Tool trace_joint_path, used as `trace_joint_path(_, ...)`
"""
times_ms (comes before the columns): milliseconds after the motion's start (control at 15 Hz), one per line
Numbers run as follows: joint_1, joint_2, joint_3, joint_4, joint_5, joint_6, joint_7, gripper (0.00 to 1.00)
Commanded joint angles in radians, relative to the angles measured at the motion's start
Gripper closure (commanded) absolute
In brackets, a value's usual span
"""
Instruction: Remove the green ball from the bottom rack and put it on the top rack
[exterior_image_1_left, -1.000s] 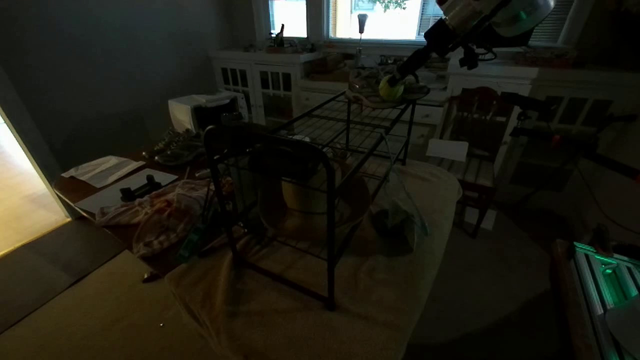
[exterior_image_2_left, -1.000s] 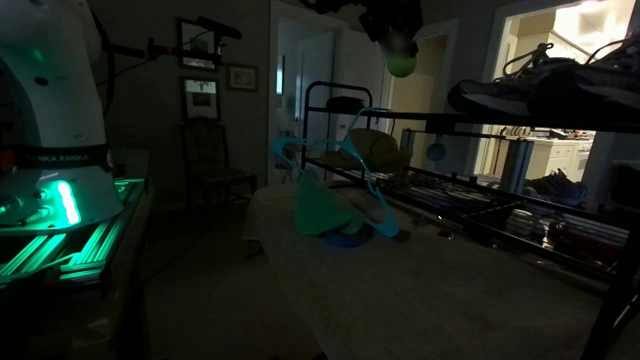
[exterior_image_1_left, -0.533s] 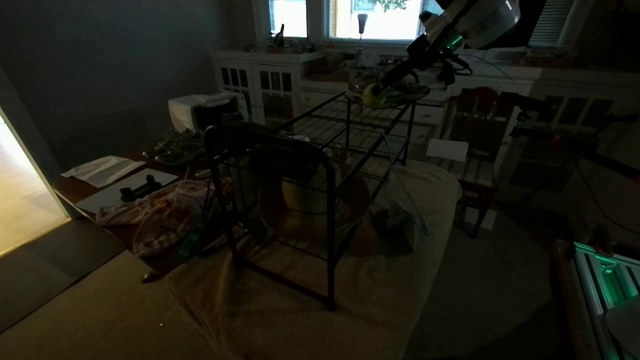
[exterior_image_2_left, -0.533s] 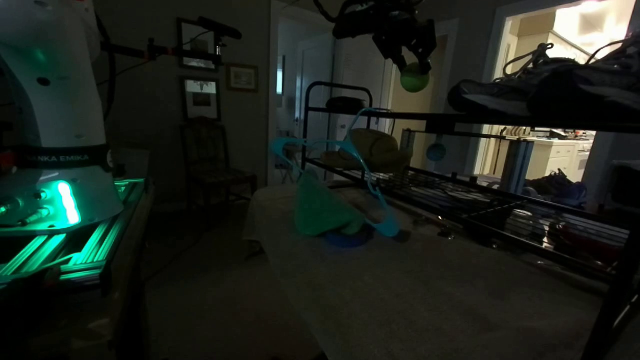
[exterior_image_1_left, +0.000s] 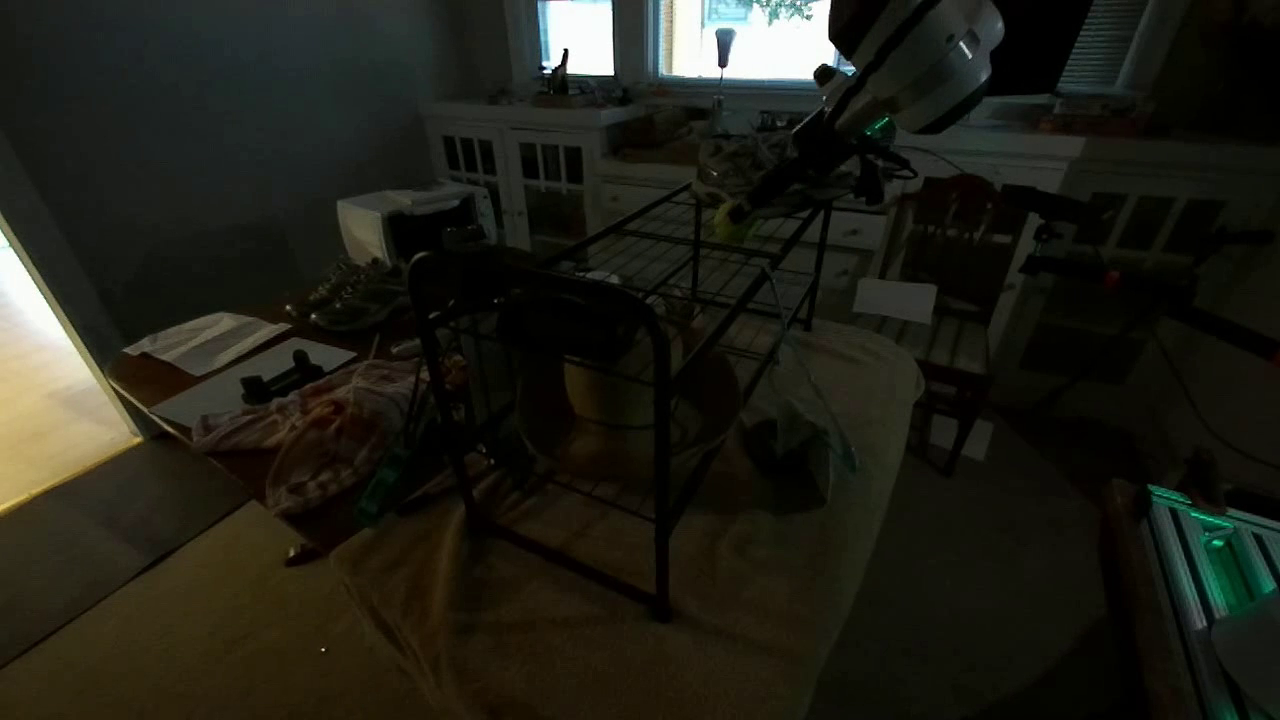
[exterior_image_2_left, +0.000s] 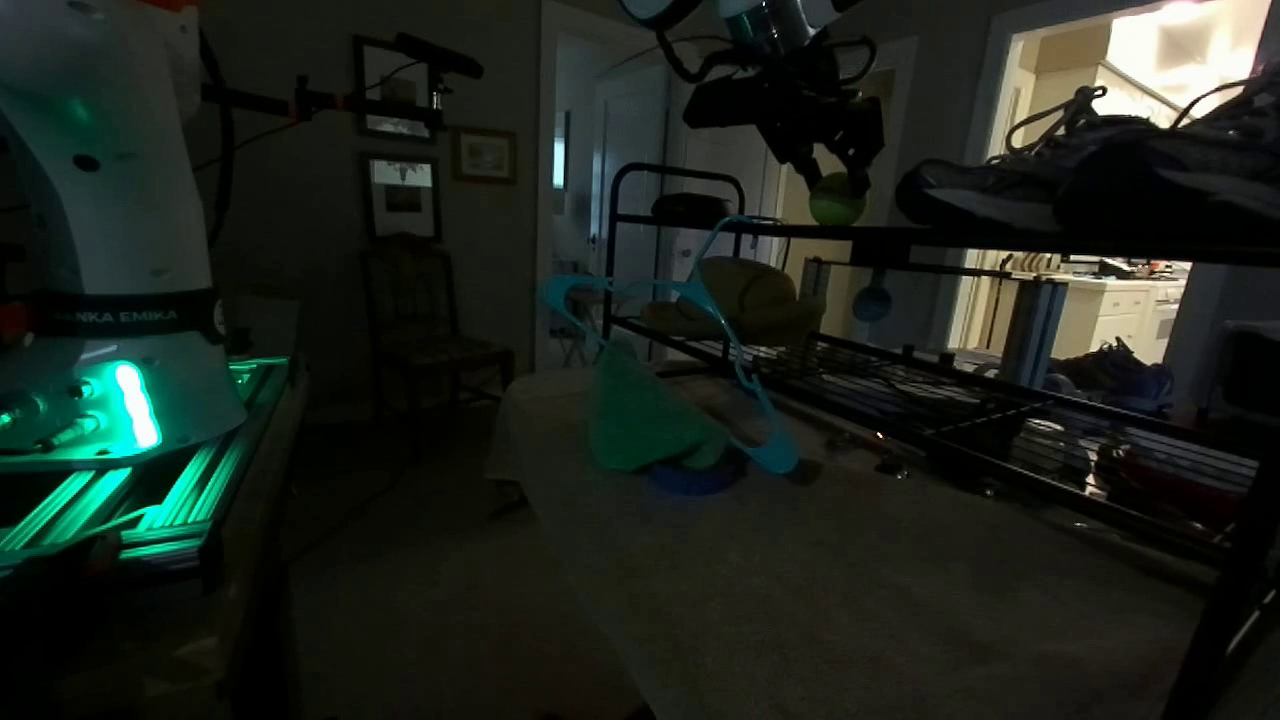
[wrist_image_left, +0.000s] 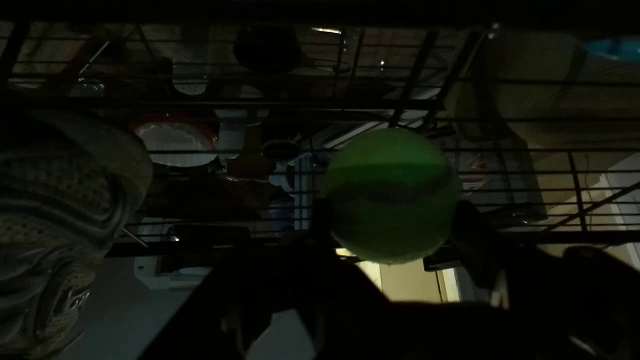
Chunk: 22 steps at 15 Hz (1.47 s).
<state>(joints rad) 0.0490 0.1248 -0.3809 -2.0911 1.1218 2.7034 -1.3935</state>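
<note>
The green ball (exterior_image_2_left: 838, 205) is held between the two fingers of my gripper (exterior_image_2_left: 838, 182). The ball also shows in the wrist view (wrist_image_left: 392, 195), with a finger on each side, and as a dim yellow-green patch in an exterior view (exterior_image_1_left: 735, 230). It is at the level of the top rack (exterior_image_2_left: 960, 237), a black wire shelf; its lower edge is very near the shelf's edge bar. I cannot tell whether it touches the bars. The top rack's bars also show in an exterior view (exterior_image_1_left: 650, 237). The bottom rack (exterior_image_2_left: 900, 400) lies below.
Grey shoes (exterior_image_2_left: 1130, 185) sit on the top rack close beside the gripper, also seen in the wrist view (wrist_image_left: 65, 200). A dark object (exterior_image_2_left: 690, 207) is at the rack's far end. A tan hat-like item (exterior_image_2_left: 745, 300) is below it. A blue hanger (exterior_image_2_left: 720, 310) leans against the rack.
My gripper has moved down with the green ball, from well above the top rack to about its level. It has also moved slightly toward the shoes in an exterior view.
</note>
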Motion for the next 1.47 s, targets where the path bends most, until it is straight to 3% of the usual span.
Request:
trace_joint_path(0,-0.014,0.035,0.004,0.027,0.042,-0.04,-0.063,0.64)
trace_joint_path(733,-0.019,0.045,0.003,0.034,0.03,-0.074,-0.123,0.64)
trace_joint_path(800,-0.019,0.045,0.003,0.035,0.028,-0.077,-0.124,0.58)
trace_joint_path(867,-0.019,0.043,0.001,0.032,0.013,-0.092,-0.119,0.14)
trace_joint_path(1000,-0.021,0.035,0.003,0.03,0.024,-0.106,-0.141,0.14)
trace_joint_path(1133,-0.02,0.023,0.003,0.02,0.018,-0.128,-0.142,0.01)
trace_joint_path(1400,-0.006,0.0,0.007,-0.001,0.02,-0.077,-0.128,0.0)
